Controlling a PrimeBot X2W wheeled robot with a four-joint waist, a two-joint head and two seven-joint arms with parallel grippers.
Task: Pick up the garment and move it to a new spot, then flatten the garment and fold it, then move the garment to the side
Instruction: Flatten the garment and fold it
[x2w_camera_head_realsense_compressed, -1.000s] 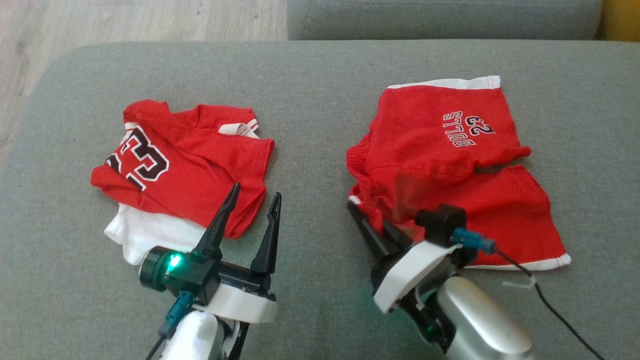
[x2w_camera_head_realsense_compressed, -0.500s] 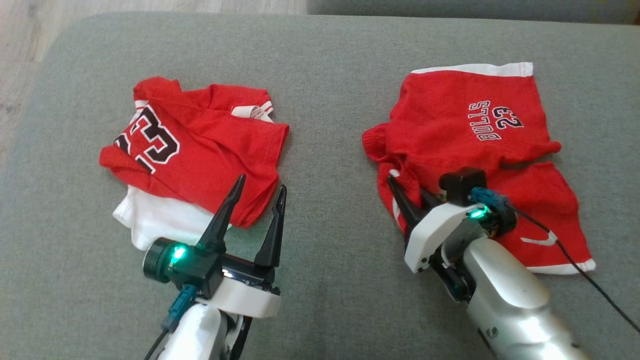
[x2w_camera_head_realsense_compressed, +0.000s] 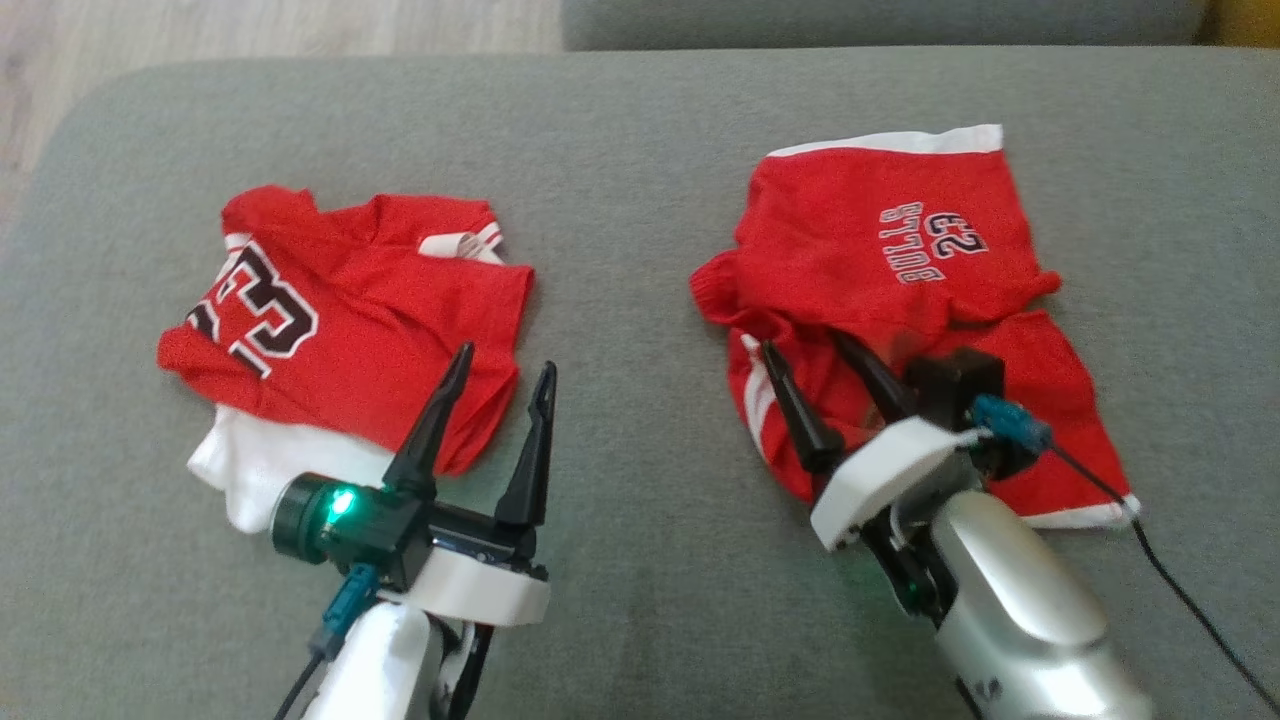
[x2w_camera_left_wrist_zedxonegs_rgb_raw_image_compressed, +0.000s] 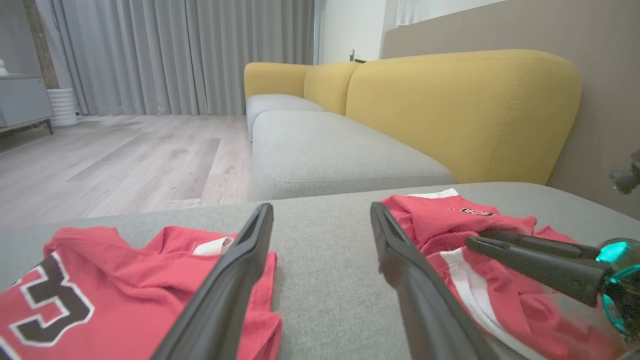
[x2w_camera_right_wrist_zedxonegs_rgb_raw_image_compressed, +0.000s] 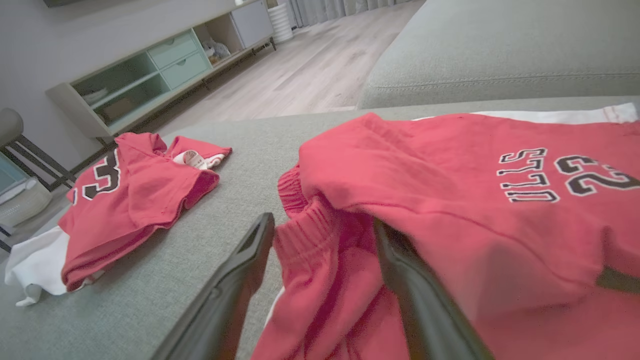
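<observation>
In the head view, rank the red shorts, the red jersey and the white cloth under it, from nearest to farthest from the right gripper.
1. The red shorts: on the right, lying directly beneath the right gripper.
2. The red jersey: off to the left.
3. The white cloth: farthest left, poking out from under the jersey's near edge.

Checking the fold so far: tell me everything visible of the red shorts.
The shorts are red knit, with white hem trim, a white side stripe and a black BULLS 23 print. They lie rumpled, one half folded over, on the grey cushion. The open right tool straddles their gathered left edge.
</observation>
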